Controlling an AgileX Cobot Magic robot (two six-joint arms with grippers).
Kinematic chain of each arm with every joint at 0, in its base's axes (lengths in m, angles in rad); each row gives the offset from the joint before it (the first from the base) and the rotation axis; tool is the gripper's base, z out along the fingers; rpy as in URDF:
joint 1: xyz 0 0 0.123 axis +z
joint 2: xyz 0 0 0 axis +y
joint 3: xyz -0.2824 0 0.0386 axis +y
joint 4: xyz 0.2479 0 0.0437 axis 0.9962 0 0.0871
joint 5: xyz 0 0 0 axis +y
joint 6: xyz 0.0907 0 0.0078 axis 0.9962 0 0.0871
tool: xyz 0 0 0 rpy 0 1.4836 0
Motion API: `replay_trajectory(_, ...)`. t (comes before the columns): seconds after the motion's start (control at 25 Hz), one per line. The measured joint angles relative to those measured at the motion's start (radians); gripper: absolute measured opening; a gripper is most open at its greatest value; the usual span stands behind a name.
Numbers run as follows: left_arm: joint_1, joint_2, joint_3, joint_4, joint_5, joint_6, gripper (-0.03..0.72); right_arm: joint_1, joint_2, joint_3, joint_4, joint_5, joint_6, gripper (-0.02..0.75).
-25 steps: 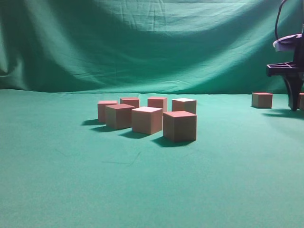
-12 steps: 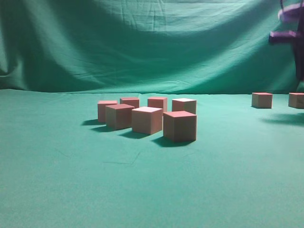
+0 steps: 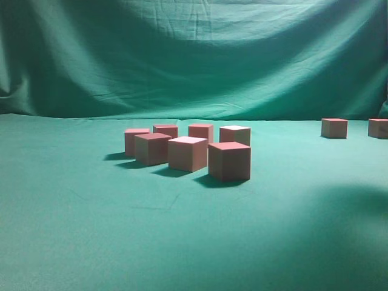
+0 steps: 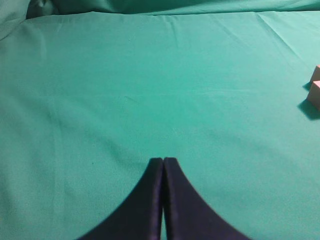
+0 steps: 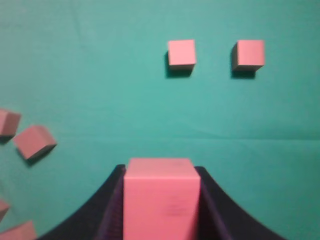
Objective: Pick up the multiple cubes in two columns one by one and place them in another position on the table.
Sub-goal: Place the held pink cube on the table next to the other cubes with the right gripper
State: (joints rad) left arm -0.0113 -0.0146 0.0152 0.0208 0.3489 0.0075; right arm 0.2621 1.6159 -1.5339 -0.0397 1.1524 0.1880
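One smooth pink cube (image 5: 161, 200) (square-faced) between black fingers (image 5: 107, 210).

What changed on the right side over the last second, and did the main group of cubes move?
The right arm rose out of the exterior view, uncovering a second cube beside the far-right one. The right end effector now holds a cube between its fingers, above the table. The seven-cube cluster stayed put. The left end effector is shut.

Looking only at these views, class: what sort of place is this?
Probably a staged robot test bench: a table under plain green cloth, a draped green backdrop, identical cubes, and a black right gripper holding one.
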Motion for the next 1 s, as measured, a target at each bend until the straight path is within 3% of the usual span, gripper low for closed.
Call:
replay_trajectory(0.4,0.000,0.000,0.000,0.000,0.000,0.000,0.000,0.406,-0.146,0.272,0.037,-0.043,0.010,0.266)
replay_trajectory(0.72,0.000,0.000,0.000,0.000,0.000,0.000,0.000,0.582,-0.146,0.468,0.037,-0.191,0.187,0.266)
replay_trajectory(1.0,0.000,0.000,0.000,0.000,0.000,0.000,0.000,0.739,-0.148,0.552,0.020,-0.351,0.121,0.266)
